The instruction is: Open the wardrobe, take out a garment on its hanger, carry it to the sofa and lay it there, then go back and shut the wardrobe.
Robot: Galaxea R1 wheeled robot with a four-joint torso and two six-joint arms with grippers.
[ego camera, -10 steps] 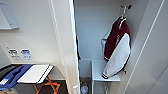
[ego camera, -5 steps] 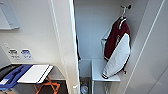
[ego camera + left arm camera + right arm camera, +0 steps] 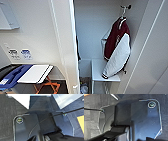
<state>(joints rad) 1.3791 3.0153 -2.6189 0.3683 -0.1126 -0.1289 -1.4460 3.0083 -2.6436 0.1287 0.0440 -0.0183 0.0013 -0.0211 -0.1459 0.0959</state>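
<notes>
The wardrobe (image 3: pixel 100 30) stands open; the garment (image 3: pixel 117 47) hangs at two o'clock from its hanger (image 3: pixel 123 12), ready for taking. I cannot tell either gripper's state.

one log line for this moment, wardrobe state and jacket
white wardrobe: open | maroon white-sleeved jacket: hanging inside on thin white hanger | grippers: fingers not discernible

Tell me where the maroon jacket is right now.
In the head view the jacket hangs on its hanger inside the open wardrobe, at the right of the picture, its white sleeve reaching down to a white shelf.
</notes>
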